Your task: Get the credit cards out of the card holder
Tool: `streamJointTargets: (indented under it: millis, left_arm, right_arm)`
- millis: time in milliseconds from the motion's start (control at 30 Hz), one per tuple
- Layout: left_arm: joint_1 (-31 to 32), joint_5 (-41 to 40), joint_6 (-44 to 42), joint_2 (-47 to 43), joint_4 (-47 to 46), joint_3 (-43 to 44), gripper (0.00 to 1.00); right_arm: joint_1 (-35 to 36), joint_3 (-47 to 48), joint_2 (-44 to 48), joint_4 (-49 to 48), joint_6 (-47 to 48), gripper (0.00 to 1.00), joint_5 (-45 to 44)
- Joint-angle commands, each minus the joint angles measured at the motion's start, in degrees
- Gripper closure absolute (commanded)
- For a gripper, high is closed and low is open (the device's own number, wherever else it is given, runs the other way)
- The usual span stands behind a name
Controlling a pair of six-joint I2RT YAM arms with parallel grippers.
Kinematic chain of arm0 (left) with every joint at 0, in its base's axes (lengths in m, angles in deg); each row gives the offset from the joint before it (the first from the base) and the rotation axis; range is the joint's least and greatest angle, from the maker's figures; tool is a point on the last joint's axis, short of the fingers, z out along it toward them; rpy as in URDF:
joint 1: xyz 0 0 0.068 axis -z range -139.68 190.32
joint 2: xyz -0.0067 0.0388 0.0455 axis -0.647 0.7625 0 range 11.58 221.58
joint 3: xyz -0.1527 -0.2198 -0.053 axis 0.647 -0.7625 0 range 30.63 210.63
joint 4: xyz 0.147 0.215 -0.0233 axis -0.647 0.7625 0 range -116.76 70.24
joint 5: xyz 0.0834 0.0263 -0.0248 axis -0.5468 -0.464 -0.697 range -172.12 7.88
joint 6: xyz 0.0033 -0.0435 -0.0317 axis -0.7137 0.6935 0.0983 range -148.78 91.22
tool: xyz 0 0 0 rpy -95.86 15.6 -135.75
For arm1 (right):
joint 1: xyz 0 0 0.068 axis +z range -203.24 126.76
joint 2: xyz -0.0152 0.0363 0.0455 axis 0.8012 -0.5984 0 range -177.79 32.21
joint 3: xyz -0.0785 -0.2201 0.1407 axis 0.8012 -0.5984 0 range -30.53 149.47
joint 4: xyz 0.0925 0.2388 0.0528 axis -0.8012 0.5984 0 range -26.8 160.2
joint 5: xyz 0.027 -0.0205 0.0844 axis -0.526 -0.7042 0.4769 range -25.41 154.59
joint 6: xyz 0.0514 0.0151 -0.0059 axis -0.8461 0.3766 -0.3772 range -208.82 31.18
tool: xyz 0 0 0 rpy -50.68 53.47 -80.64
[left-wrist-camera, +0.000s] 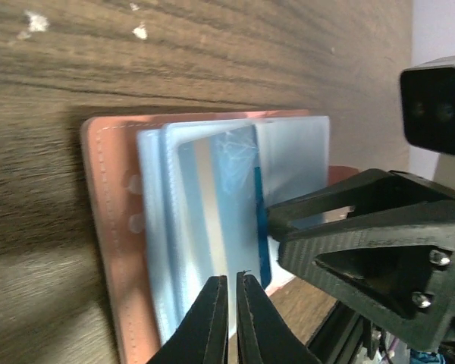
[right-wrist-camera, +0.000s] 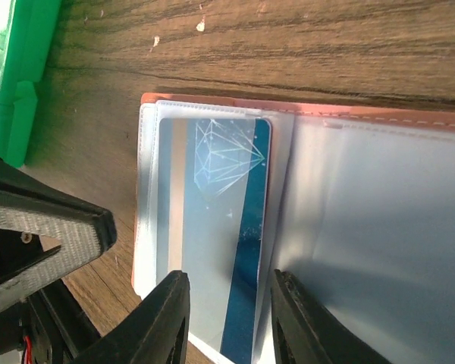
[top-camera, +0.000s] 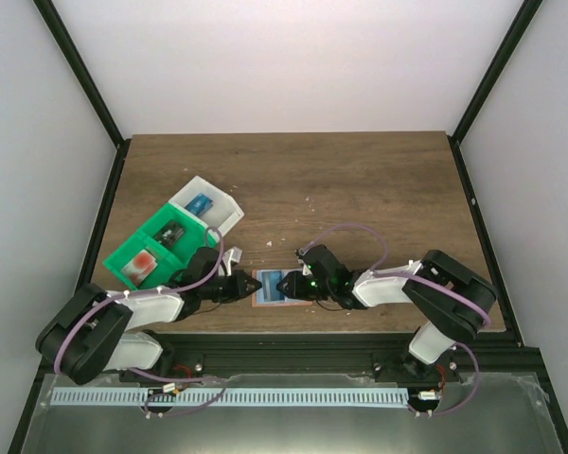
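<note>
The card holder (top-camera: 271,295) lies open on the wood near the front edge, light blue with a salmon border (left-wrist-camera: 102,227). A blue card (right-wrist-camera: 220,227) with a white line drawing sits under its clear sleeve; it also shows in the left wrist view (left-wrist-camera: 227,197). My left gripper (top-camera: 249,285) is at the holder's left side, its jaws shut (left-wrist-camera: 231,279) over the card's near edge. My right gripper (top-camera: 282,283) is open (right-wrist-camera: 227,311) and straddles the near end of the blue card. The two grippers face each other tip to tip.
A green tray (top-camera: 123,255) stands to the left with a red item (top-camera: 147,263) and a dark item (top-camera: 173,234) in it. A white tray (top-camera: 229,210) behind it holds a blue item (top-camera: 201,204). The green tray's corner also shows in the right wrist view (right-wrist-camera: 15,76).
</note>
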Motion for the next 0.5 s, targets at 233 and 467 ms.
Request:
streamJointTargets:
  millis: [233, 467]
  left_arm:
    - [1.4, 0.2, 0.4, 3.8, -2.4, 0.6, 1.0]
    - [2.0, -0.4, -0.4, 8.0, -3.8, -0.1, 1.0]
  right_arm:
    - [0.5, 0.0, -1.3, -0.4, -0.5, 0.69, -0.7]
    - [0.5, -0.4, -2.1, -1.7, -1.2, 0.71, 0.4]
